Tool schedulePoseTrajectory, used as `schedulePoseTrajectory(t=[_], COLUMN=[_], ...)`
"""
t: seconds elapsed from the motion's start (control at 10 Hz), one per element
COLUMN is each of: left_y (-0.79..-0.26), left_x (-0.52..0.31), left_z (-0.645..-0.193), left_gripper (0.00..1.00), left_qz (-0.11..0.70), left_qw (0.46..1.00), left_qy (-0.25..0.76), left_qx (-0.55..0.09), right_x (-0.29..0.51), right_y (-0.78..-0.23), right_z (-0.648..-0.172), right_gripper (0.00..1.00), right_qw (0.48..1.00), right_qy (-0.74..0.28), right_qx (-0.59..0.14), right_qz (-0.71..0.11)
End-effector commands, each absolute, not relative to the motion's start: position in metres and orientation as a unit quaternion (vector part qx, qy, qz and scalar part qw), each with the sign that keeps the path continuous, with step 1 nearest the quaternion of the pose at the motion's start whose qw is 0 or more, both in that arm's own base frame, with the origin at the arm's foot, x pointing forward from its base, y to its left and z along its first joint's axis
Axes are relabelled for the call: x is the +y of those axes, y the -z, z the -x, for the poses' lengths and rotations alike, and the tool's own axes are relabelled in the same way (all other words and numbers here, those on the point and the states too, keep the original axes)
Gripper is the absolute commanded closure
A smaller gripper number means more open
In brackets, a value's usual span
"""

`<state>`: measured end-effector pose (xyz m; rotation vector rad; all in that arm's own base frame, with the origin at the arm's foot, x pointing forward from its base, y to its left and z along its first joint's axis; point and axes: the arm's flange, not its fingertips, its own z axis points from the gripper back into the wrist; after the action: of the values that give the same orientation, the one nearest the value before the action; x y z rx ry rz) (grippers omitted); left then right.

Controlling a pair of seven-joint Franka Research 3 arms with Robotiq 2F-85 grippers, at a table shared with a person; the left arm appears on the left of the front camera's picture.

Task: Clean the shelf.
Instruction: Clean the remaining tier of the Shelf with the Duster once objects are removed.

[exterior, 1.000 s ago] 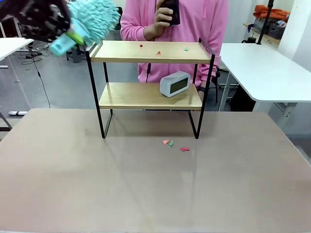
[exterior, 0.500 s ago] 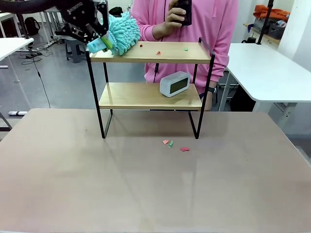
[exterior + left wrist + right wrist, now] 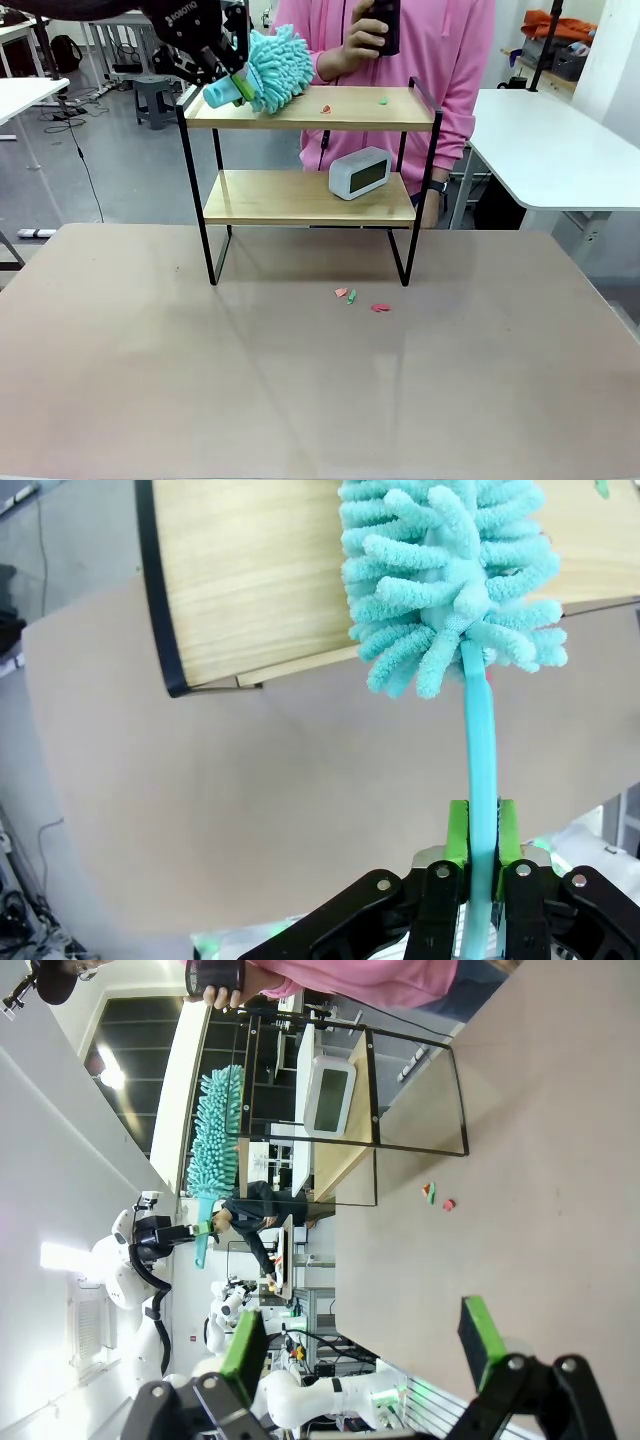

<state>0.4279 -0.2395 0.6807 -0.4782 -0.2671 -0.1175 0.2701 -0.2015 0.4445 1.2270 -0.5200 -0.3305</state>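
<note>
The shelf [image 3: 310, 118] stands at the table's far side, and its top board [image 3: 250, 580] bears small red and green scraps [image 3: 326, 109]. My left gripper [image 3: 228, 85] hovers at the top board's left end, shut on the teal handle [image 3: 482, 780] of a fluffy duster. The duster head [image 3: 280, 62] lies over the left part of that board, also in the left wrist view [image 3: 450, 570]. My right gripper [image 3: 362, 1345] is open and holds nothing, well back from the shelf [image 3: 330, 1110].
A white clock [image 3: 360, 172] sits on the lower board. Coloured scraps [image 3: 352, 296] lie on the beige table in front of the shelf. A person in pink [image 3: 440, 50] stands behind it holding a black cup. White tables [image 3: 540, 150] flank the sides.
My left gripper has carried the duster rightwards from beyond the shelf's left end onto the top board. The person's cup hand has shifted slightly right.
</note>
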Motion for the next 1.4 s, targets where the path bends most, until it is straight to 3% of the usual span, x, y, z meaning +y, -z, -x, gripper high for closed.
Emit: schedulePoseTrajectory(t=[0.0, 0.3, 0.7, 1.3], left_y=[-0.680, -0.679, -0.672, -0.678], left_x=[-0.247, -0.260, -0.278, -0.258], left_z=[-0.430, -0.424, -0.419, -0.422], left_gripper=[0.88, 0.88, 0.88, 0.88], left_qz=[0.221, 0.264, 0.257, 0.292], left_qw=[0.965, 0.951, 0.946, 0.914], left_qy=[0.065, 0.111, 0.167, 0.280], left_qx=[-0.123, -0.118, -0.104, -0.026], right_x=[-0.201, -0.201, -0.201, -0.201], right_y=[-0.445, -0.445, -0.445, -0.445], right_z=[-0.273, -0.273, -0.273, -0.273], right_gripper=[0.00, 0.00, 0.00, 0.00], right_qw=[0.767, 0.767, 0.767, 0.767], right_qy=[0.145, 0.145, 0.145, 0.145], right_qx=[-0.254, -0.254, -0.254, -0.254], right_qz=[-0.571, -0.571, -0.571, -0.571])
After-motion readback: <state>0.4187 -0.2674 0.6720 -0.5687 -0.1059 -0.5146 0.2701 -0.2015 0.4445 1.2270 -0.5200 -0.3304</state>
